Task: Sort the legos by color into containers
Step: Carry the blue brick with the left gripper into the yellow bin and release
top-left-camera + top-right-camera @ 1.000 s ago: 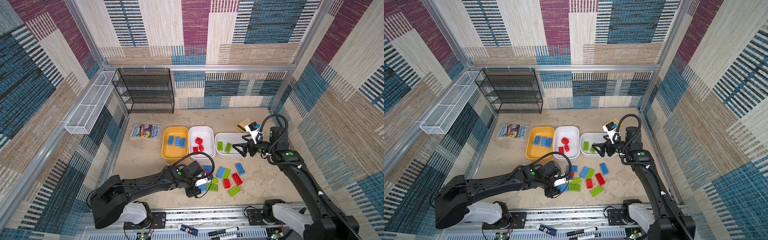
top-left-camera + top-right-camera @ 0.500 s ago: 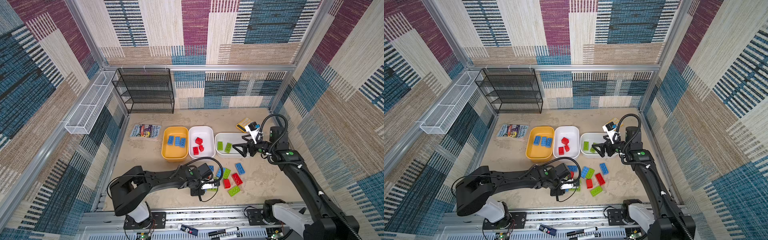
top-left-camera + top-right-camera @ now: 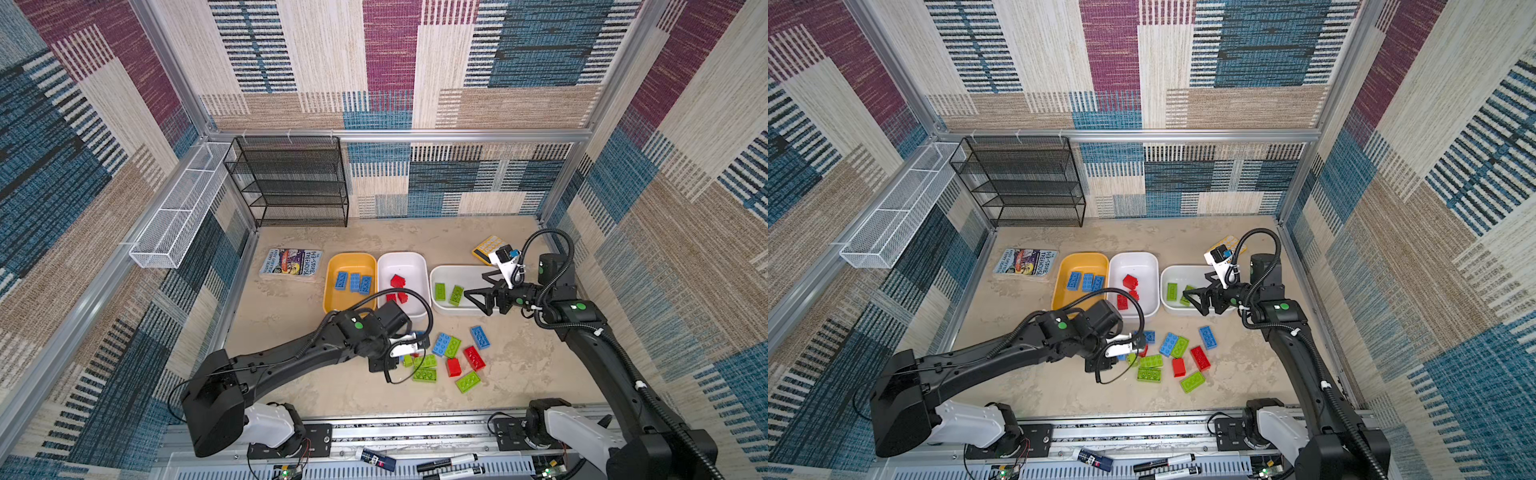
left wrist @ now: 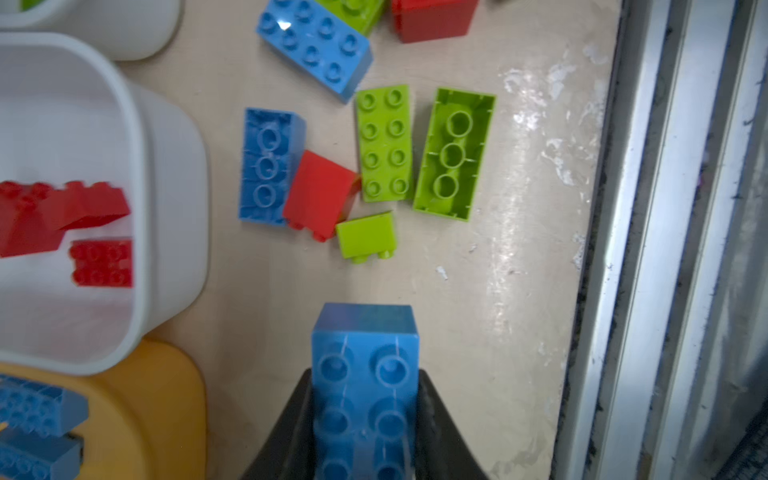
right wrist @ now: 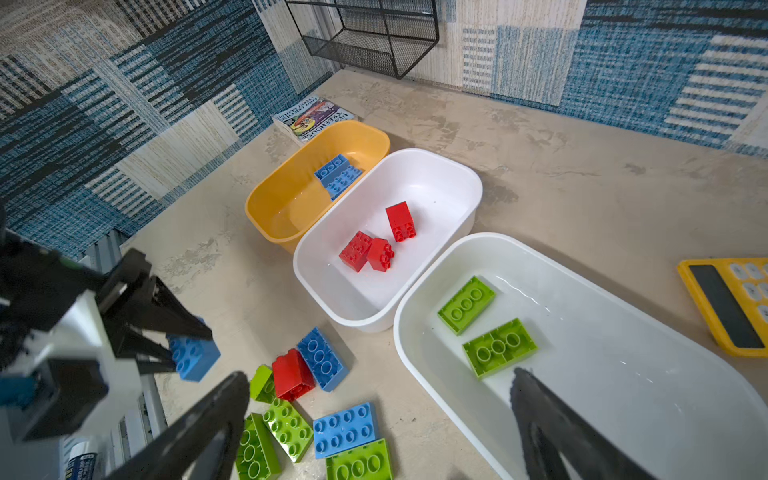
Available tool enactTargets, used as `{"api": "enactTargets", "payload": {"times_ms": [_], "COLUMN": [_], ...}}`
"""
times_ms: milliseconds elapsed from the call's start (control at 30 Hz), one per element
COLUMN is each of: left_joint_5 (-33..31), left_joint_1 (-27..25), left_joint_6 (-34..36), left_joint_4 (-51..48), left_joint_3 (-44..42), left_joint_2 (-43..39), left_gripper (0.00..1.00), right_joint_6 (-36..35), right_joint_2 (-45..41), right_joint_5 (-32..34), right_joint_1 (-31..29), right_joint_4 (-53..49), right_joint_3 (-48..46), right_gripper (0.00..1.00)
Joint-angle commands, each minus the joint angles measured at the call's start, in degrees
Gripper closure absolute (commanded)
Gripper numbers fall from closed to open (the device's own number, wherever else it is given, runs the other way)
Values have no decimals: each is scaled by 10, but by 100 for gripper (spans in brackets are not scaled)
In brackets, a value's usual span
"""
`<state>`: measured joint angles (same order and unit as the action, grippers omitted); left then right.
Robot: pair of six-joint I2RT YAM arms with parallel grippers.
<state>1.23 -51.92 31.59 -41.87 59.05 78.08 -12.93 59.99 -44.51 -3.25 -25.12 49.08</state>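
1. The left gripper (image 4: 365,415) is clamping a blue 2x4 brick (image 4: 365,345). Its jaws are pressing on the brick's two long sides, and the studs are facing the wrist camera.
2. Read a top view as a dial centred on the loose pile (image 3: 446,345), with 12 o'clock toward the far wall. The left gripper is hanging at the pile's 10 o'clock edge and is holding the brick above the table (image 3: 332,395).
3. The right gripper (image 5: 376,376) is hovering at 1 o'clock, over the near rim of the right white tub (image 3: 461,272). Its jaws are standing fully apart and are holding nothing.
4. The mustard tub (image 3: 351,259) is sitting at 10 o'clock and is holding three blue bricks (image 3: 354,282).
5. The middle white tub (image 3: 405,262) is sitting at 11 o'clock, just beside the mustard tub, and is holding three red bricks (image 3: 398,281).
6. The right white tub is sitting at 12 o'clock and is holding two green bricks (image 3: 440,291).
7. Blue, red and green bricks are lying loose in the pile, some studs-down.
8. A yellow calculator (image 3: 484,249) is lying at 1 o'clock, beyond the right white tub.
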Motion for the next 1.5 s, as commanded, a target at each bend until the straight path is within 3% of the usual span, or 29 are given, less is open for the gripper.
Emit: {"api": "enactTargets", "payload": {"times_ms": [0,200,700,900,1233,1467], "left_joint_5": [-3,-5,-45,-26,-62,-4], "left_joint_1": [91,206,317,322,324,324], "left_joint_6": [-35,-131,-378,-454,-479,-517], "left_joint_4": [-44,-2,99,71,14,13], "left_joint_3": [53,142,263,335,385,386], "left_joint_2": [-8,66,276,353,408,397], "left_gripper": [72,74,74,74,71,52], "right_joint_6": [15,28,36,33,33,35], "right_joint_2": [7,21,18,19,21,21], "right_joint_5": [-30,-40,-31,-24,-23,-24], "right_joint_1": [-2,-28,-46,-46,-46,-46], "right_joint_4": [28,42,44,42,48,51], "right_joint_3": [5,12,8,7,-5,-7], "right_gripper": [1,1,1,1,1,1]}}
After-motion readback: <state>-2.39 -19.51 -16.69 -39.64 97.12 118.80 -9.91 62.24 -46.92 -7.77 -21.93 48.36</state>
